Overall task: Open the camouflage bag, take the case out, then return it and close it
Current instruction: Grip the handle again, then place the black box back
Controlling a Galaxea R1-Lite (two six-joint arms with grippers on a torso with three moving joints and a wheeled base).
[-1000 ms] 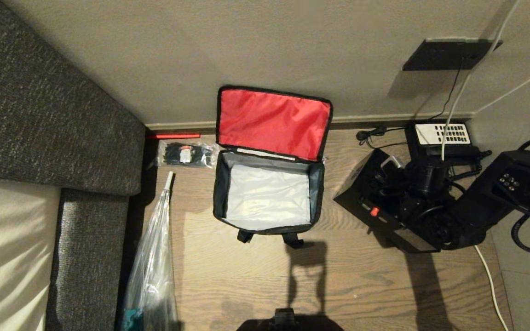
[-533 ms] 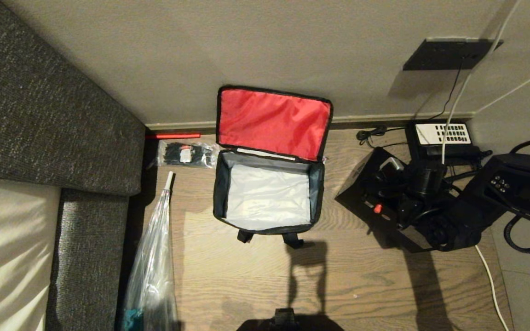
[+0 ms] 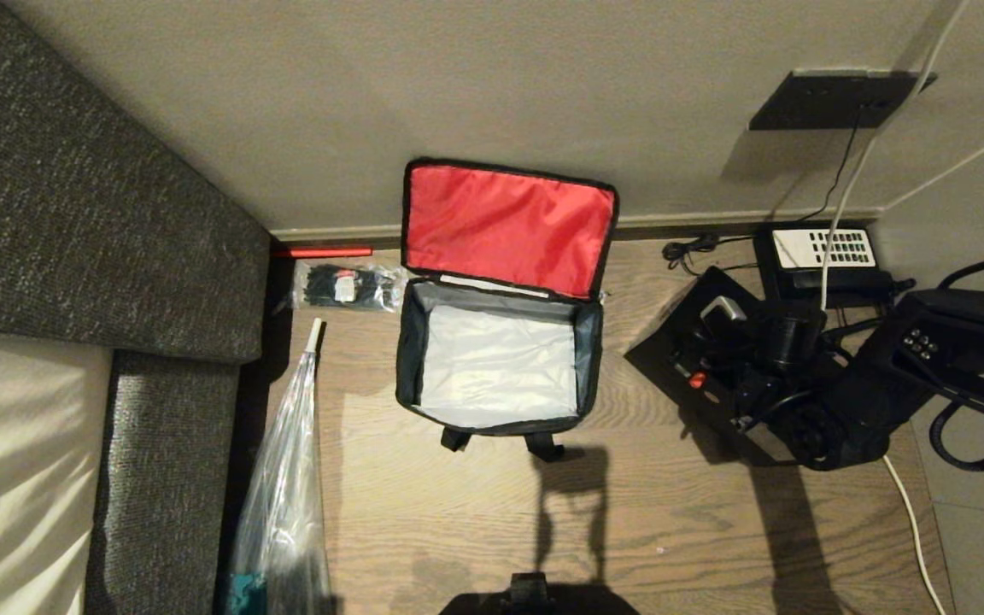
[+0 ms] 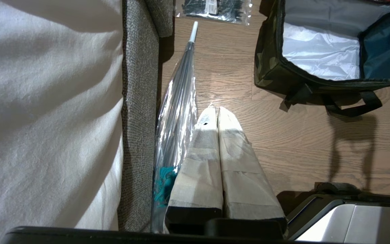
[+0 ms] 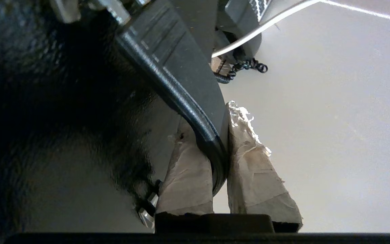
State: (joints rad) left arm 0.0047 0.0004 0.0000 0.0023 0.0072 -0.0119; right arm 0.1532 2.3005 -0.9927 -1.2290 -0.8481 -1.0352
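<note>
The camouflage bag [image 3: 499, 367] sits open on the wooden floor [image 3: 671, 530] against the wall, its red-lined lid [image 3: 506, 226] flipped up and its silvery inside bare. To its right the black case [image 3: 697, 359] lies tilted beside the telephone [image 3: 825, 256], and the right gripper [image 5: 219, 145] is clamped on the case's black strap handle [image 5: 181, 84], the taped fingers [image 5: 256, 176] pressing it from both sides. The left gripper [image 4: 214, 113] hangs with its fingers pressed together, holding nothing, near the folded clear umbrella [image 4: 178, 112] by the sofa [image 4: 137, 84].
</note>
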